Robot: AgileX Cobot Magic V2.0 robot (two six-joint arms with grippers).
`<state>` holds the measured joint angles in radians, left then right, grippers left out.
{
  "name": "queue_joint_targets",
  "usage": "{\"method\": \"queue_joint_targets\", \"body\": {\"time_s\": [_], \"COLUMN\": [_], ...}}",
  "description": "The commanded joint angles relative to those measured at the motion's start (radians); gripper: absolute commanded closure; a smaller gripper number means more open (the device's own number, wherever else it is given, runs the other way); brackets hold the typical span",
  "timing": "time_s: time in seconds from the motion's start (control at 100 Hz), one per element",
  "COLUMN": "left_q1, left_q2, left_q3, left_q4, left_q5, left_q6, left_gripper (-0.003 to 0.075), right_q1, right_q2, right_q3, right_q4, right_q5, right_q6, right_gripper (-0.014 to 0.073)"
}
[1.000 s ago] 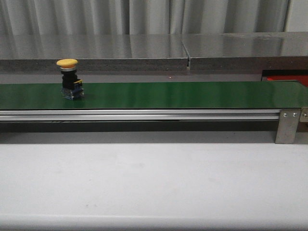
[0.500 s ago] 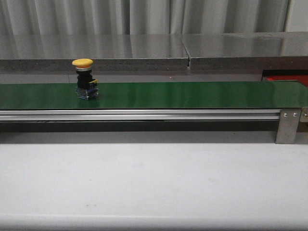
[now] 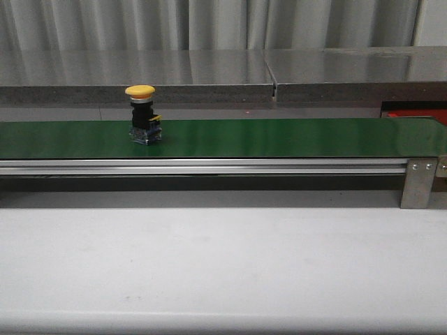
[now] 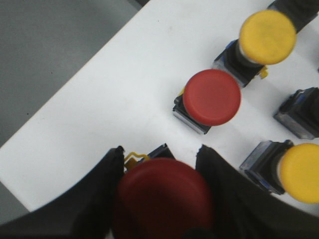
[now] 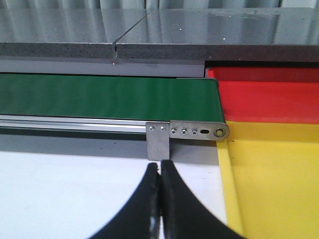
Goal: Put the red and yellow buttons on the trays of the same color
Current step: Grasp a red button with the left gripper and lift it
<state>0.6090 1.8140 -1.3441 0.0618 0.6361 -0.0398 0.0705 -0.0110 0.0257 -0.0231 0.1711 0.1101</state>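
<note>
beyond belt end, red tray [image 5: 269, 94] and yellow tray [image 5: 274, 184] bare; left claw [image 4: 159, 164] clamped on red button [image 4: 162, 199]; right claw [image 5: 160, 172] together.

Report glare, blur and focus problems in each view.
Front view: sharp, with soft sheen on the green belt and streaky reflections on the steel ledge. Left wrist view: the red button between the fingers is dark and blurred; the others are slightly soft. Right wrist view: crisp, with blurred fingertips.
</note>
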Motion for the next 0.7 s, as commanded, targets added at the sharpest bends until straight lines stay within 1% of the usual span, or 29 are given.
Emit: {"method": "queue_joint_targets", "body": {"time_s": [0.0,0.11,0.22,0.33,0.51,0.69], "left_q1": [-0.023,-0.074,-0.155,-0.244,-0.349,-0.409], "left_q2": [-0.109,-0.171,-0.215,-0.222,-0.156,-0.051], "left_q3": [-0.030,-0.030,-0.030,-0.033,-0.074,-0.159], "left_q4": [-0.009,-0.009,-0.009,-0.009,-0.001,0.004], "left_q5": [-0.018,-0.006,0.003,-0.005,-0.015,-0.010], "left_q6": [-0.011,-0.004,-0.002,0.031,0.048,0.048], "left_gripper": [0.0739,0.0739,0.0739,0.0739,0.0739,0.0739], "right_q1": [0.000,0.000,0.000,0.000,0.000,0.000], "right_q2": [-0.017,-0.017,-0.017,-0.017,-0.017,-0.017], "right_q3": [-0.018,-0.018,-0.018,-0.018,-0.018,-0.018], "right_q4": [-0.013,-0.013,-0.013,-0.013,-0.013,-0.013], "right_q5": [-0.083,-0.083,-0.083,-0.083,-0.083,-0.083], "right_q6": [-0.004,-0.004,-0.004,-0.004,-0.004,-0.004], "right_gripper": [0.0711,0.0711,0.0711,0.0711,0.0711,0.0711]}}
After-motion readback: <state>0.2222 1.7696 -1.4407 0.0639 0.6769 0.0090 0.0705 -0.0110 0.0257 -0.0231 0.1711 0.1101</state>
